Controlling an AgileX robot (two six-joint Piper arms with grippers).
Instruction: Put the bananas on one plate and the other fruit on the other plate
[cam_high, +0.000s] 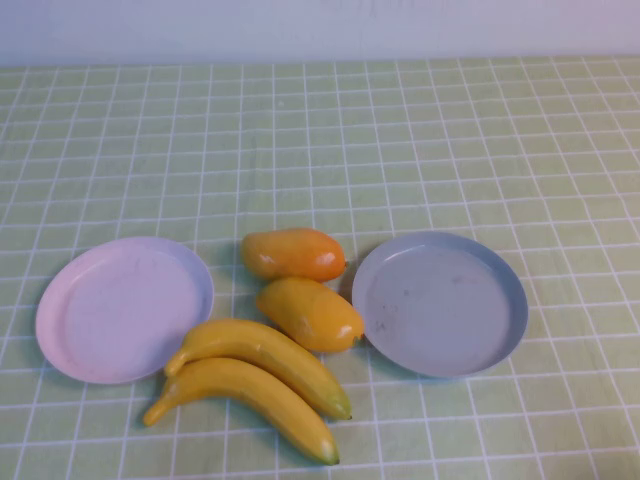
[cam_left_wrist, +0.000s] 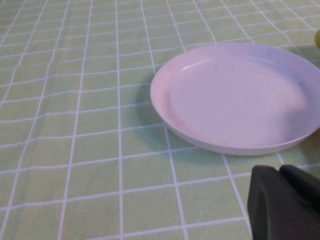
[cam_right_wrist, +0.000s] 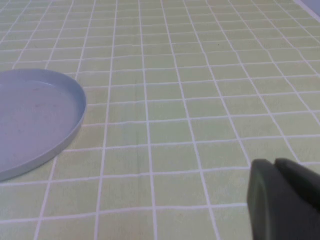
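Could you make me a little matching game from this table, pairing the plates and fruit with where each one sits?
Column one:
1. round pale pink-lilac plate
2. round grey-blue speckled plate
3. two long curved yellow bananas
4. two plump orange-yellow mango-like fruits

Column two:
A. between the plates, farther from the robot
B. on the robot's right
C. nearest the robot, lying side by side
D. on the robot's left

Pairs: 1-D, 2-B, 3-C, 4-A.

The left end effector is near the pink-lilac plate; the right end effector is near the grey-blue plate. Both plates hold nothing.
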